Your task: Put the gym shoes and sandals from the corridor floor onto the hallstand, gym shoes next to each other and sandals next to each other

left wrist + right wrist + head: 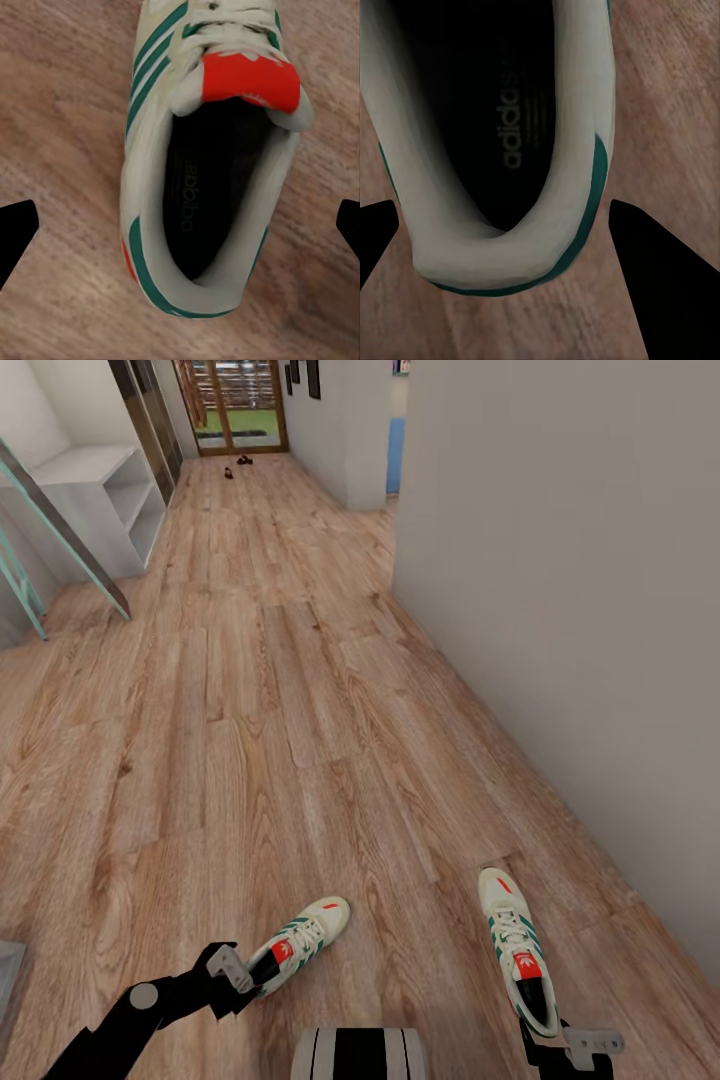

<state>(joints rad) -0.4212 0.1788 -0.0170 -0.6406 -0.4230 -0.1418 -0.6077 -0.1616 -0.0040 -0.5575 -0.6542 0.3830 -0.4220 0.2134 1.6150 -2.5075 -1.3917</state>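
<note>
Left gripper [243, 977], black arm with grey finger plates, sits at the heel of the left low white trainer with green side stripes and red tongue patch [298, 943]. In the left wrist view its fingers [16, 234] are spread wide, one on each side of that shoe's heel collar [214, 169], with floor showing between each finger and the shoe. Nothing is pinched.

Right gripper [560, 1044] sits at the heel of the second matching trainer [520, 948]. In the right wrist view its fingers [660, 277] straddle the heel end [502, 172] much closer than on the left. Contact cannot be told, nor whether they grip it.

Key relation: each shoe lies toe-away from its own gripper, so each arm is the nearer one for its shoe.
- Left shoe: long axis runs toward 1–2 o'clock from the gripper, heel nearest.
- Right shoe: long axis runs toward 11–12 o'clock, heel nearest.
- Judgement: both jaw lines cross the shoe's width at the heel, so closing the left jaws should catch the collar walls.

Both shoes rest on the light brown wood-grain plank floor [300, 690], well apart from each other.

Farther out:
- At 11 o'clock, a light-grey shelved unit [105, 500] against the left wall.
- At 12 o'clock, far down the corridor by the glazed door, two small dark shapes [238, 464] on the floor. Likely the sandals, but too small to confirm.
</note>
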